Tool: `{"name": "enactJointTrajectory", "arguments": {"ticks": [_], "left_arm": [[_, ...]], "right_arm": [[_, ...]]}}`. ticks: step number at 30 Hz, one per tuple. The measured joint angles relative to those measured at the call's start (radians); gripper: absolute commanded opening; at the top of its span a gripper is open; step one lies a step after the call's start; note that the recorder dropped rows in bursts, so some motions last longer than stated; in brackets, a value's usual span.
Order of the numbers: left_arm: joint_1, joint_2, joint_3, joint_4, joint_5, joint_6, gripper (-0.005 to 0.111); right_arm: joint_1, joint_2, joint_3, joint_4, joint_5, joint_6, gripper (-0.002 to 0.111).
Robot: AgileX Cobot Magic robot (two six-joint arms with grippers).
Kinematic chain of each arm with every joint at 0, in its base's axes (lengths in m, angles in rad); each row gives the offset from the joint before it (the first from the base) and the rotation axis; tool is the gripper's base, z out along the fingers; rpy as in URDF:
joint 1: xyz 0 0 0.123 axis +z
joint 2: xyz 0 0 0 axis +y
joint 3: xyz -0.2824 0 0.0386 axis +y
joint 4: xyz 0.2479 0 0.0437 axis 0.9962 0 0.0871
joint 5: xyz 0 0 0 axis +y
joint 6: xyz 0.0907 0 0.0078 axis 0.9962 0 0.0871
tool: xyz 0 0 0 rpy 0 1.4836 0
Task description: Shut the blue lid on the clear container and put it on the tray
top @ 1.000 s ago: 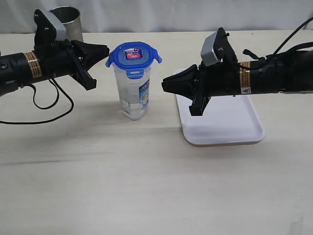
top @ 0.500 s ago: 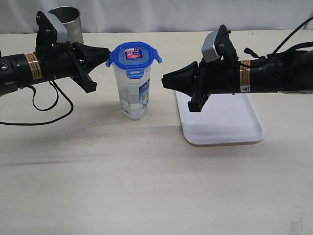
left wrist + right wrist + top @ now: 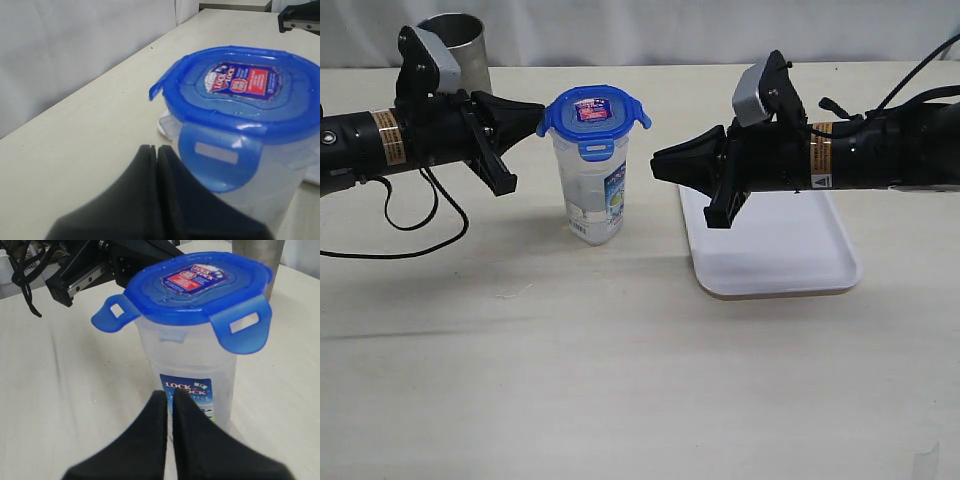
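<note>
Blue plastic caps the scene's middle: the lid (image 3: 593, 112) sits on top of the container (image 3: 594, 200), which stands upright on the surface (image 3: 620, 380), just left of the tray (image 3: 790, 260) and not touching it. In the exterior view the lid's flaps at left and right stick outward, while the flap on the near side hangs down over the rim; whether any flap is snapped home cannot be told. A red-blue sticker shows on the lid's top, and a blue-white label runs down the container's side

Left fingers (image 3: 520, 110) point at the lid from the left, level with it and just beside its left flap; contact cannot be judged there. The left wrist view shows these fingers (image 3: 145, 200) pressed together with only a thin seam between them, holding nothing, with the lid (image 3: 240, 95) and container (image 3: 275, 190) right ahead

Right fingers (image 3: 680, 165) point at the container from the right, below the lid, with a clear gap to its wall. Seen from the right wrist, these fingers (image 3: 150, 440) are nearly together, only a sliver apart, and empty, aimed at the container (image 3: 185, 360) below the lid (image 3: 195, 285). That arm hangs above the tray

Behind the left arm stands a grey metal cup (image 3: 460, 45), and a black cable (image 3: 415, 235) loops in the air below that arm
</note>
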Motion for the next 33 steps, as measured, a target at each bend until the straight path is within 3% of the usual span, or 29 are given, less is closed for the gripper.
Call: {"name": "enactJointTrajectory", "arguments": {"ticks": [20, 33], "left_arm": [[0.000, -0.024, 0.000, 0.012, 0.025, -0.013, 0.000], [0.042, -0.056, 0.000, 0.092, 0.029, -0.071, 0.000]], "right_arm": [[0.000, 0.000, 0.000, 0.000, 0.008, 0.000, 0.004], [0.000, 0.000, 0.000, 0.000, 0.010, 0.000, 0.004]]}}
